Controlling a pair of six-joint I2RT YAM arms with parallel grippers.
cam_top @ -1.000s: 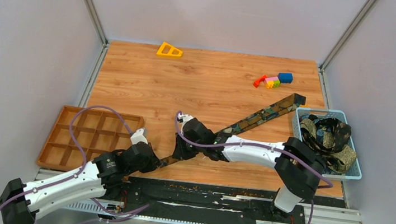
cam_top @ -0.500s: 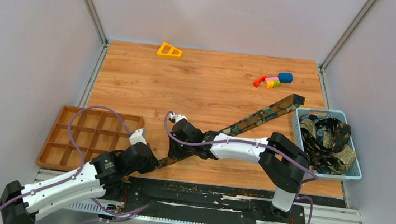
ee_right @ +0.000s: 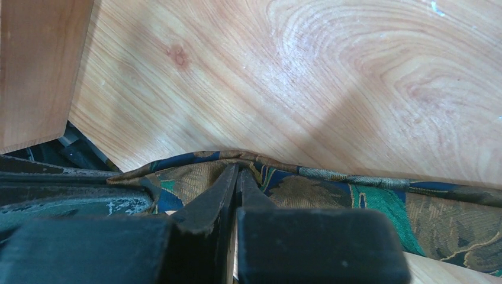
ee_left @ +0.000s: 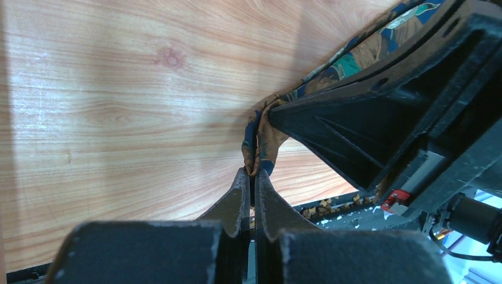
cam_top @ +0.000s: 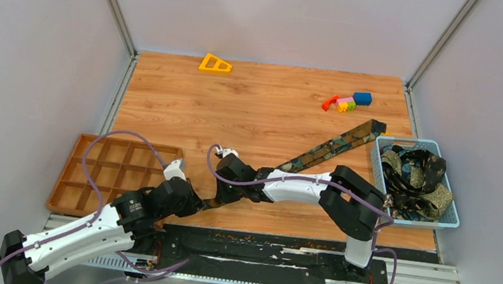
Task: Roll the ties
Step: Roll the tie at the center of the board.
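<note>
I count one tie [cam_top: 327, 147] laid out on the table [cam_top: 260, 107]. It runs on a diagonal from its far end beside the basket [cam_top: 412, 142] at the right down to its near end between my two arms. Both of my grippers are on that near end. The left gripper [ee_left: 251, 180] is pinched tight on the very tip, where the fabric bunches up into a small fold just past its fingertips. The right gripper [ee_right: 237, 177] is just beside it, also closed, with a raised ridge of the patterned cloth caught between its two fingers while the strip on the side away from the left gripper lies flat on the wood. The two grippers sit close together, nearly touching. More ties [cam_top: 416, 174] are heaped in the one blue basket, tangled so that I cannot count them. To the left I see one brown tray [cam_top: 63, 172] with compartments, near the left arm. At the far edge there is one yellow triangle [cam_top: 215, 63], and well to its right a small cluster of coloured blocks [cam_top: 347, 101], too small for me to count reliably.
</note>
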